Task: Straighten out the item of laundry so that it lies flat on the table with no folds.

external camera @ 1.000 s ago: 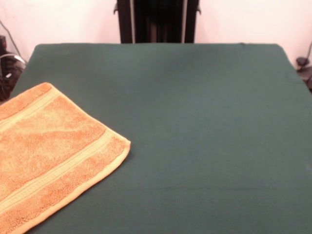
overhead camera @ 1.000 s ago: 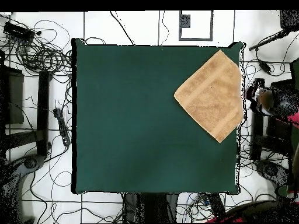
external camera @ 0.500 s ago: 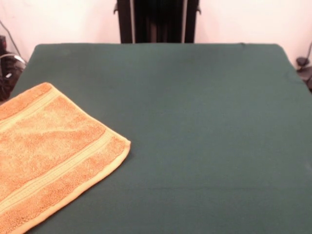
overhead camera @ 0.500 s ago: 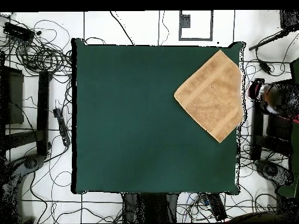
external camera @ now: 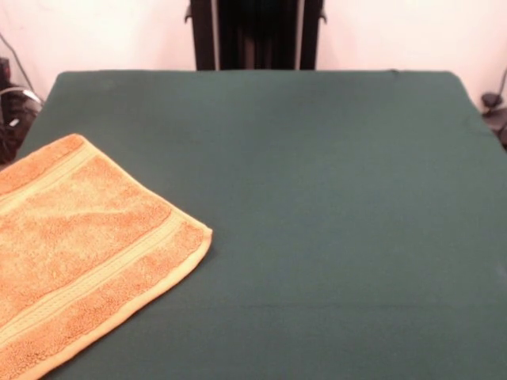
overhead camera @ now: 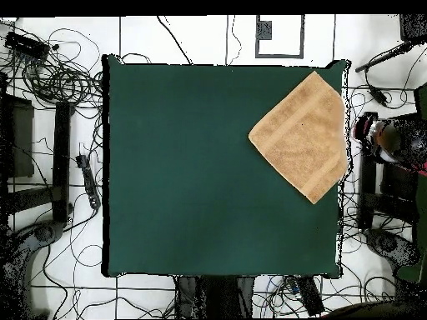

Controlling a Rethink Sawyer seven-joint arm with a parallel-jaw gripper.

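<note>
The item of laundry [external camera: 83, 241] is a golden-orange terry towel lying spread out at the left near side of the dark green table [external camera: 333, 206] in the front view. Woven bands run along two of its edges. From overhead the item of laundry [overhead camera: 302, 137] sits turned like a diamond at the table's [overhead camera: 192, 175] upper right corner, one corner reaching the right edge. No crease or fold shows on it. The front view doesn't show the gripper or the arm.
The gripper is just off the table's right edge in the overhead view, close to the towel. Cables [overhead camera: 58, 79] and stands crowd the floor on the left side.
The towel has not moved. The gripper at the right edge has shifted slightly.
</note>
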